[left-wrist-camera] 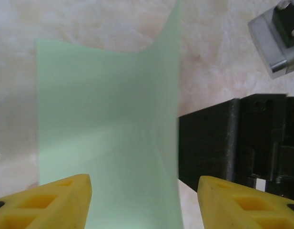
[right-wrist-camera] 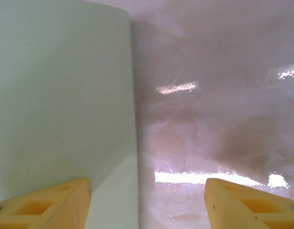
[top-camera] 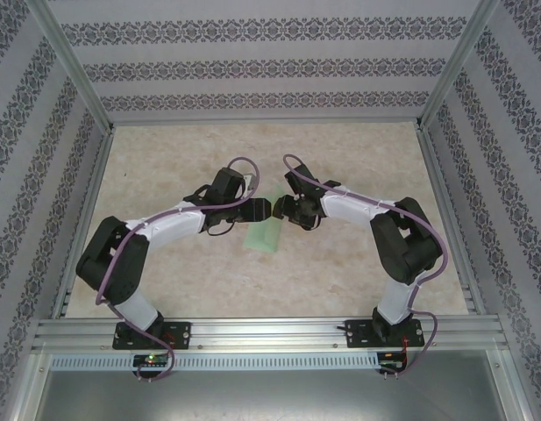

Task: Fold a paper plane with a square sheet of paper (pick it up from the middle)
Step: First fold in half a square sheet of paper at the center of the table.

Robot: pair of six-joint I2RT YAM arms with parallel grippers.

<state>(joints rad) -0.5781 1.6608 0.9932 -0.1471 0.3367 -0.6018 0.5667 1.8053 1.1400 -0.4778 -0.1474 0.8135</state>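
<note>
Curled green sheet (left-wrist-camera: 108, 119) smack between the spread fingers of left gripper (left-wrist-camera: 144, 183), alongside equally spread right gripper (right-wrist-camera: 147, 188), near edge cropped

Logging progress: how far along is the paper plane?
Done: no sharp crease visible yet; the paper is one plain sheet. In hand: one side curls upward, with the left claw and right claw open around it. Left: pressing that fold and every later one.

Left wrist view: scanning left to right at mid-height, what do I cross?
A strip of bare table → green paper → black block of the right arm.
</note>
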